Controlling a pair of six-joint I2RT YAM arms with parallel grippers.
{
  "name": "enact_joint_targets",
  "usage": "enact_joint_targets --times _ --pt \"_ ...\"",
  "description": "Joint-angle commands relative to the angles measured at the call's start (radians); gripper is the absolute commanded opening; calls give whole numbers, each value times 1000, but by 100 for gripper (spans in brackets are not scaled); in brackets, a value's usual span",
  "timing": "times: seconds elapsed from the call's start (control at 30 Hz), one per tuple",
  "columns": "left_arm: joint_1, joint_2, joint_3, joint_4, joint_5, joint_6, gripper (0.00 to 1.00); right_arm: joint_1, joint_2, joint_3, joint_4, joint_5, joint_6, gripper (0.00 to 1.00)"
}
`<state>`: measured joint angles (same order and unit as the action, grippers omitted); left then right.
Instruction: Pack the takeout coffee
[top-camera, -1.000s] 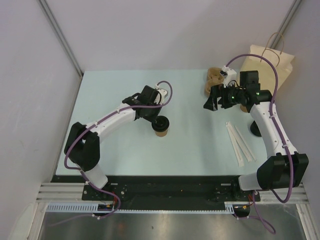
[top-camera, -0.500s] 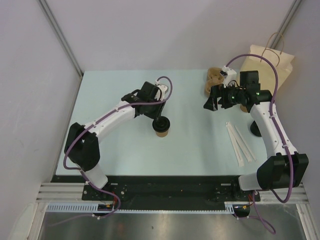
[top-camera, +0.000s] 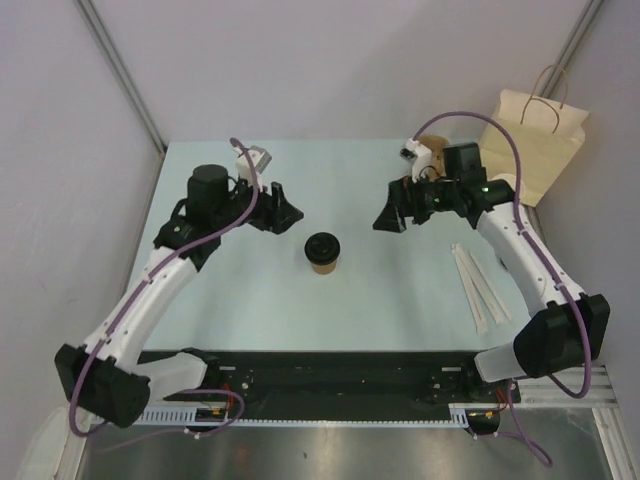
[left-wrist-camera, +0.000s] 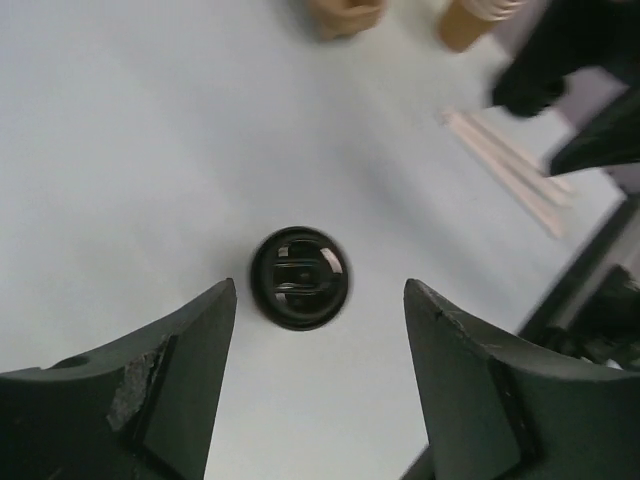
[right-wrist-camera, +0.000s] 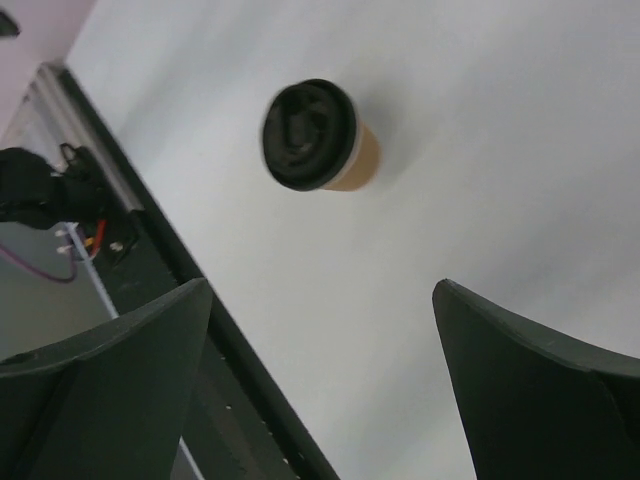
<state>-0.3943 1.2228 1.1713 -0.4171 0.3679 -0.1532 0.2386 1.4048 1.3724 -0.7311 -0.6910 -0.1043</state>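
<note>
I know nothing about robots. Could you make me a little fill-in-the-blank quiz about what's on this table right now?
1. The small brown paper cup in the middle of the pale table carries a ____ lid.
2. The left tool and the right tool flank the cup, and both have their jaws ____.
3. The cup is held by ____ tool.
4. The tan paper bag with twisted handles stands on the same side as the ____ tool.
Missing words: black; open; neither; right.
</note>
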Motion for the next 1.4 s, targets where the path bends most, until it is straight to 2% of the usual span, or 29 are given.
enact_joint_targets --times 0.0,0.1,0.2,0.23,0.27,0.37,0.4,0.43,0.53,0.7,0.87,1.1,1.37 --pt "21 -68 -120 198 355 -94 73 82 81 4 148 -126 121 96" --pt "48 -36 -214 299 515 -251 71 120 167 4 235 -183 250 90" --pt "64 21 -327 490 606 -435 63 157 241 5 333 -251 359 76" --pt "64 29 -379 542 609 -503 58 174 259 5 358 -261 385 67" --pt "64 44 -401 625 606 -529 56 180 273 5 378 -271 425 62" --pt "64 82 -440 707 589 -585 44 191 339 4 438 -314 515 44" --pt "64 93 -443 713 586 -585 38 192 370 5 461 -333 531 39" --pt "64 107 -441 718 583 -588 36 192 382 5 478 -340 546 32" --pt "71 167 -441 770 597 -635 27 203 425 4 544 -364 610 19" --pt "92 263 -426 811 605 -690 18 225 477 4 584 -381 684 11" --pt "107 323 -409 837 609 -718 16 222 539 4 639 -392 730 6" --pt "115 395 -394 862 608 -737 15 219 605 4 573 -390 675 1" --pt "124 441 -415 767 560 -677 11 199 658 4 529 -374 635 0"
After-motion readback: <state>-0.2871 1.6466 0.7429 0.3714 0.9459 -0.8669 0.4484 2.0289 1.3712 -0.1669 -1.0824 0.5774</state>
